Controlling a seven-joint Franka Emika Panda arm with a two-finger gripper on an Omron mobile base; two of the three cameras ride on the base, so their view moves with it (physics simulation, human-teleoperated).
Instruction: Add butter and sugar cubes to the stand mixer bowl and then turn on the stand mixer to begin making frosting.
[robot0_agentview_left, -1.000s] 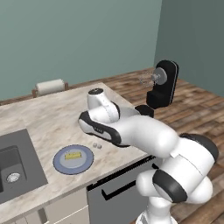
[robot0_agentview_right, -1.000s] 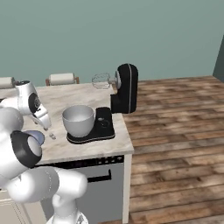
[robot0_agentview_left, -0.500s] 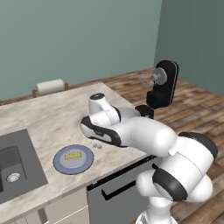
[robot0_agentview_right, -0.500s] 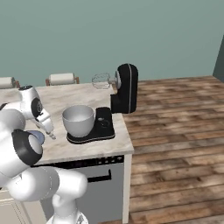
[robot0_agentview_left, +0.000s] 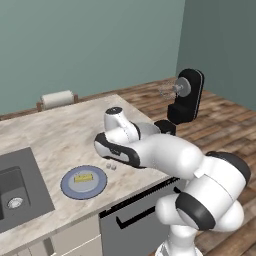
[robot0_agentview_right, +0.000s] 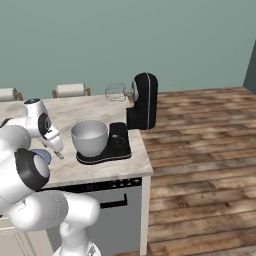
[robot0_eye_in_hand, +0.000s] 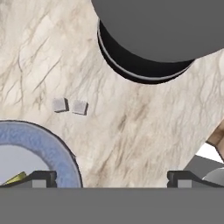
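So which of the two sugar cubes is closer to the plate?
In the hand view, the left cube, the one farther from the mixer bowl. It lies just above the plate rim; the right cube sits beside it, slightly farther off.

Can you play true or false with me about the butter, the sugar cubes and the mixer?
1. The butter lies on the blue-grey plate. True.
2. The sugar cubes are inside the stand mixer bowl. False: they sit on the counter beside the plate.
3. The gripper holds a sugar cube. False: its jaws are open and empty.
4. The stand mixer has its head tilted up. True.
5. The two sugar cubes lie side by side. True.
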